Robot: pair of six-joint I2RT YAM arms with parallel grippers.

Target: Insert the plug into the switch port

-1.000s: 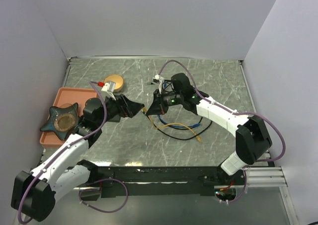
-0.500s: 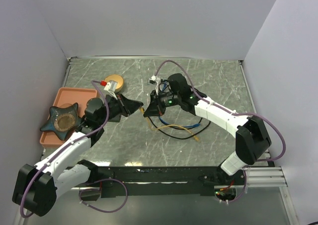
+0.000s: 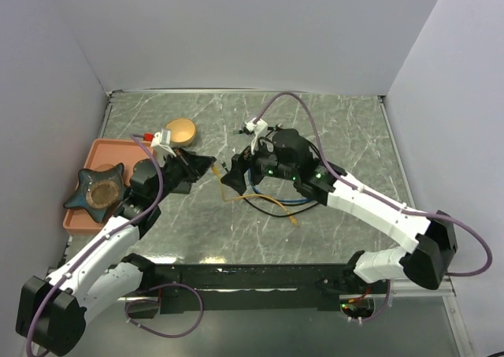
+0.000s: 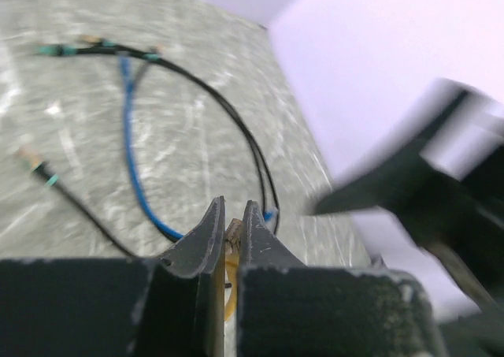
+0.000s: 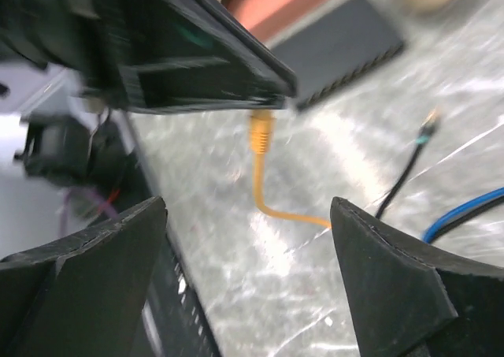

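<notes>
So the only container here besides a round tan bowl is the orange tray (image 3: 112, 147) on the left side of the surface (image 3: 346, 128). It's got one thing in it, a dark teal star-shaped piece (image 3: 98, 190) with a brownish round middle. Just past the tray's far corner the round tan bowl (image 3: 182, 128) sits straight on the surface, not in anything.

The switch (image 5: 342, 50) lies flat on the surface right beside the tray's edge, and its near edge looks toothed. You only really see it from the right wrist view. From the top view the left arm covers that spot, so I can't place it there.

The left gripper (image 4: 232, 215) is clenched on the plug (image 5: 260, 128), with the orange cable (image 3: 272, 206) trailing out of it and down to the surface. The plug is up in the air and not touching the switch.

The right gripper (image 5: 248, 207) is spread wide, holding nothing, and sits just beside the left one.

The clutter is a blue cable (image 4: 130, 136) and a black cable (image 4: 228, 117) looped on the surface near the right gripper, tangled up with the orange one. The right wrist view is pretty blurry.
</notes>
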